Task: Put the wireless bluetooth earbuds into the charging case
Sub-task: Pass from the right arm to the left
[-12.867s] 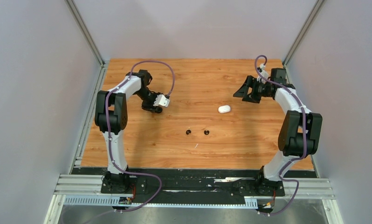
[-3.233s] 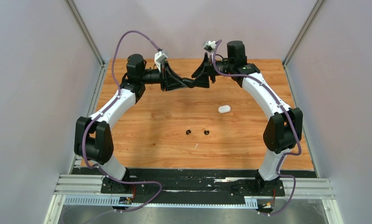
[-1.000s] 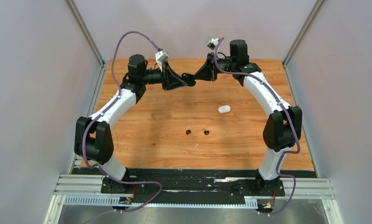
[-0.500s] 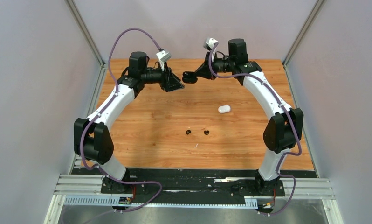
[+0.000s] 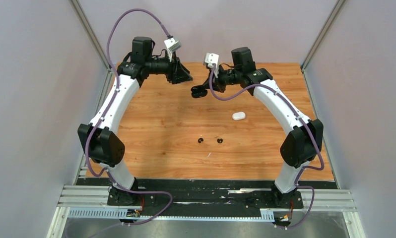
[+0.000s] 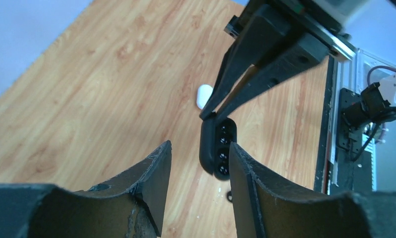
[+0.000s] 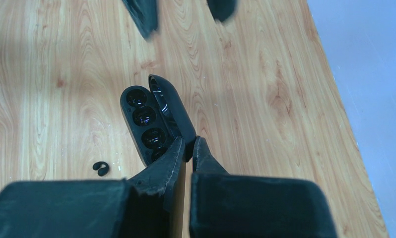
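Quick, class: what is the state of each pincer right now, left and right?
Left pincer: open, holding nothing.
Right pincer: closed on the lid of the open black charging case.

Below me, the wooden table carries a few small things. A white pebble-shaped case lies right of centre, toward the right edge. One black earbud and a second black earbud sit side by side, apart, mid-width, nearer the front edge. A tiny white speck lies just in front of them.
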Robot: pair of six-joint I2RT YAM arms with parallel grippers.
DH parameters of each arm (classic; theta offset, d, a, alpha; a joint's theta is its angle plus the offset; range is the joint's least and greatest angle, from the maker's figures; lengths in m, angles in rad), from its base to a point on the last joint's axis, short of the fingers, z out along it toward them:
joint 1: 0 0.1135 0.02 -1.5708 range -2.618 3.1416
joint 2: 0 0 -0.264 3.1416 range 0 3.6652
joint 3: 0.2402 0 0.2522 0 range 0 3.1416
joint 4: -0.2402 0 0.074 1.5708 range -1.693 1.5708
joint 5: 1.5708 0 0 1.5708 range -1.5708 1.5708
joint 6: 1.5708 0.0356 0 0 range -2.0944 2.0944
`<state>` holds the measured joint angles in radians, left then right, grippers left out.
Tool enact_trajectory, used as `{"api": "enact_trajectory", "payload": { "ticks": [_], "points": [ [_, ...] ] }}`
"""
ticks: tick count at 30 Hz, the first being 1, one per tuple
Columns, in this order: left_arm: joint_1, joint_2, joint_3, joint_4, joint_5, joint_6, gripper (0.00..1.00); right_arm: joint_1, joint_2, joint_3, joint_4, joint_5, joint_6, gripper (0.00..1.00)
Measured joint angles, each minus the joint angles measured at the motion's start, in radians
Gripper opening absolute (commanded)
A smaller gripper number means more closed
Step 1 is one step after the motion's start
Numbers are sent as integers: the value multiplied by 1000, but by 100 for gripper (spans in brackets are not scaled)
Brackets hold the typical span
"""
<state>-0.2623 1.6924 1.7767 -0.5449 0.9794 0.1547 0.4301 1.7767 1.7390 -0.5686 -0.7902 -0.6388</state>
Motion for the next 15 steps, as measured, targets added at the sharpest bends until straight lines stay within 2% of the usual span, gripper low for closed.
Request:
{"api": "enact_trajectory", "payload": {
  "ticks": [8,15],
  "points": [
    [-47,128,89,-154,-31,10,53,55,0,1,-54,84,-89,0],
    [-59,189,224,-351,-35,95,50,68,0,1,-73,127,-119,0]
  ]
}}
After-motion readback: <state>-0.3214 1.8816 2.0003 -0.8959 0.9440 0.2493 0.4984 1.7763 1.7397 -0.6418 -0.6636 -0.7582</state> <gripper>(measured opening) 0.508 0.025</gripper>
